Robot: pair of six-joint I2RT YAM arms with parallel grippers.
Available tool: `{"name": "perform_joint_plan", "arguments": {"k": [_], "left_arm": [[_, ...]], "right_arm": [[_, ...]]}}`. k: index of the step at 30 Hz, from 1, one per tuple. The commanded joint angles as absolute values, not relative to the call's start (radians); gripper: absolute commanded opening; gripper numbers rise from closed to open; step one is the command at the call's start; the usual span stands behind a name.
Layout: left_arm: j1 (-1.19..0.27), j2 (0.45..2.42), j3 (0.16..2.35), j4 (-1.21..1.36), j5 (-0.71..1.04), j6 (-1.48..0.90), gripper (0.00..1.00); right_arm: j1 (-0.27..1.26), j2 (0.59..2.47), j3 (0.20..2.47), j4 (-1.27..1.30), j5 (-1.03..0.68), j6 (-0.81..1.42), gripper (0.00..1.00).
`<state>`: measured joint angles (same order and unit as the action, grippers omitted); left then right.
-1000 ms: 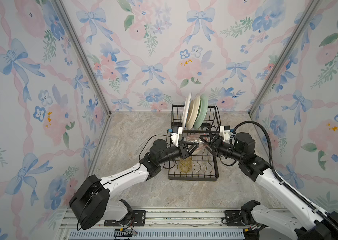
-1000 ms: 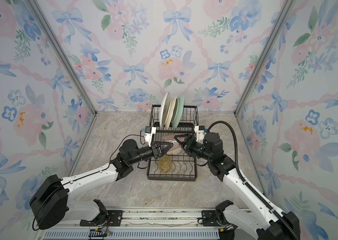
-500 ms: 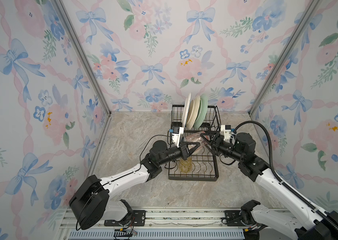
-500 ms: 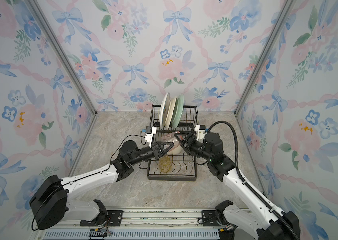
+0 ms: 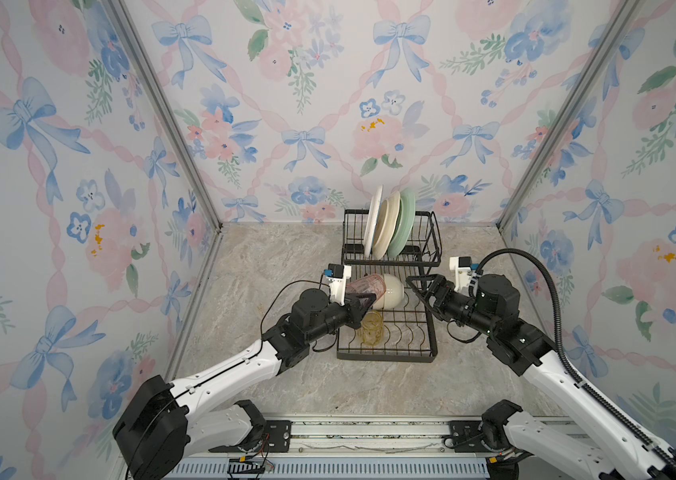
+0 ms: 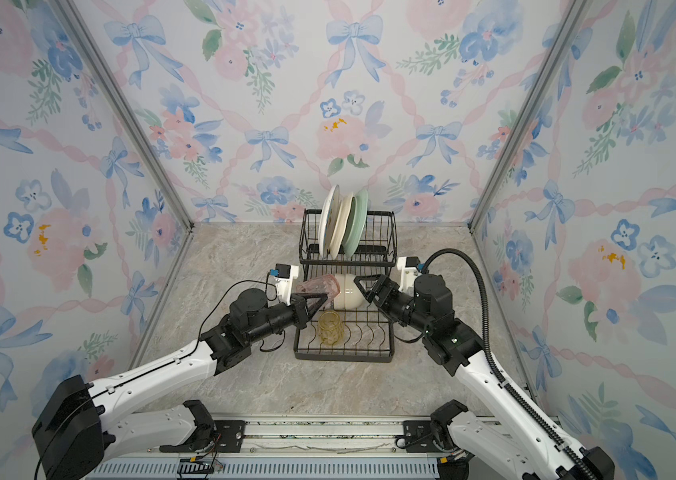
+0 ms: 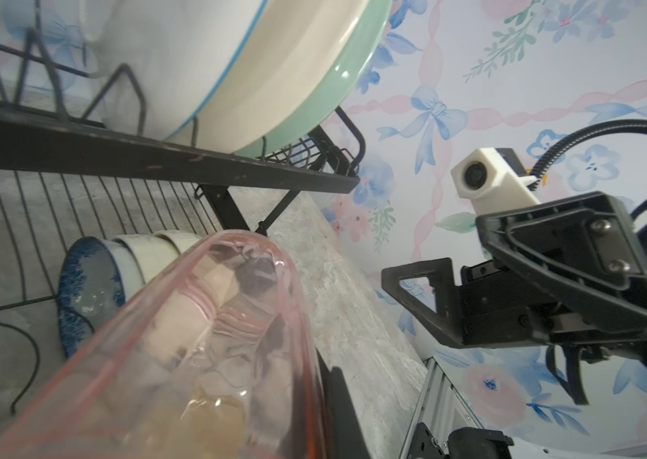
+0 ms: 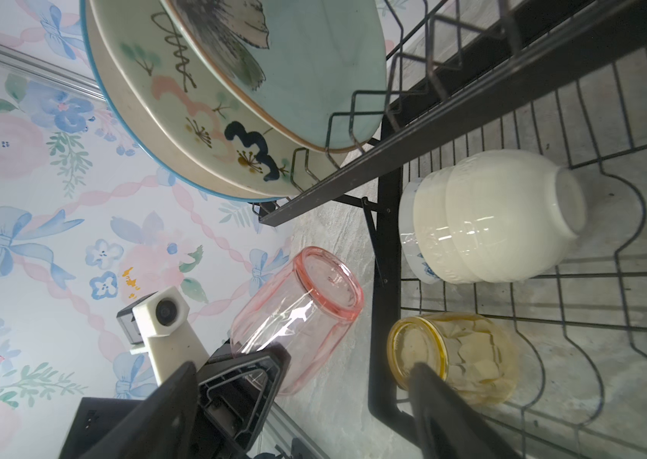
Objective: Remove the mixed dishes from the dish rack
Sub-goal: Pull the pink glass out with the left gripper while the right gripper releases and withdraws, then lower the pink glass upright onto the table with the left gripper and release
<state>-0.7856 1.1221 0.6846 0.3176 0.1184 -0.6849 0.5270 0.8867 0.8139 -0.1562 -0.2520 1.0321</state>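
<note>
Pink tumbler (image 8: 302, 302) clamped in the left jaws; right jaws stand wide apart, holding nothing.

Black dish rack (image 5: 386, 357) on marbled tabletop (image 5: 282, 257)

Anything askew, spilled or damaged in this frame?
Nothing looks broken or spilled. The yellow tumbler stands on its end in the lower tray of the dish rack. The pink tumbler is tilted, but only because the left claw is gripping it.
</note>
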Motion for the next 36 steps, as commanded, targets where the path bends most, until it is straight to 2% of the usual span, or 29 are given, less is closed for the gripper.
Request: {"name": "perform_joint_plan", "arguments": {"k": [1,5,8,17,22,27,30,32,36], "left_arm": [[-0.787,1.040,0.711,0.078,-0.059,-0.580,0.00],[-0.781,0.991,0.729,-0.109,-0.235,-0.529,0.00],[-0.743,0.992,0.783,-0.223,-0.300,-0.519,0.00],[-0.539,1.069,0.839,-0.320,-0.232,-0.511,0.00],[-0.438,1.186,0.920,-0.388,-0.234,-0.459,0.00],[-0.284,1.299,0.997,-0.445,-0.129,-0.452,0.00],[-0.225,1.350,1.032,-0.453,-0.154,-0.449,0.00],[-0.185,1.395,1.077,-0.460,-0.075,-0.433,0.00],[-0.166,1.465,1.151,-0.473,-0.140,-0.437,0.00]], "right_arm": [[0.569,0.854,0.852,-0.299,-0.108,0.895,0.86],[0.590,0.827,0.858,-0.371,-0.040,0.820,0.88],[0.599,0.807,0.877,-0.452,0.029,0.763,0.90],[0.617,0.721,0.863,-0.578,0.138,0.646,1.00],[0.618,0.690,0.848,-0.618,0.144,0.590,0.99],[0.618,0.667,0.802,-0.602,0.147,0.578,0.98],[0.618,0.664,0.787,-0.586,0.138,0.570,0.97],[0.619,0.668,0.787,-0.596,0.140,0.568,0.97],[0.619,0.673,0.768,-0.587,0.140,0.553,0.97]]}}
